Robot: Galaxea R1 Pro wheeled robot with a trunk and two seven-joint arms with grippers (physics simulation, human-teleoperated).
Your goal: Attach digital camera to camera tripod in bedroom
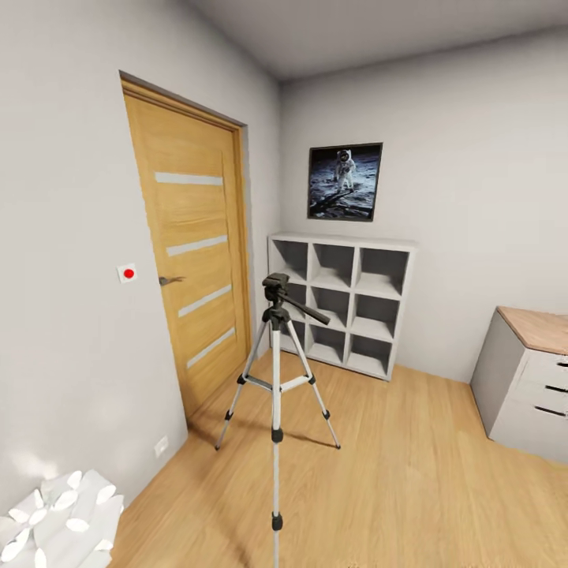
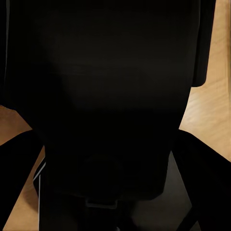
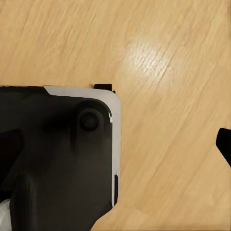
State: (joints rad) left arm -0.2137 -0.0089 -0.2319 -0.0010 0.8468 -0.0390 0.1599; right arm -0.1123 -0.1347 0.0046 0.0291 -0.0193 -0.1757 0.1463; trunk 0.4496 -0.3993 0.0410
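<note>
- White walls and a light wood plank floor mark the bedroom, with an oak door and a white cube shelf.
- Standing upright between door and shelf is the camera tripod, head bare, pan handle pointing toward the shelf.
- No digital camera can be made out.
- Neither pincer's state can be told; the left wrist view is mostly blocked by dark robot bodywork, the right one shows mostly wood floor.
- Likely step: find the camera first, keeping the base clear of the spread legs.
</note>
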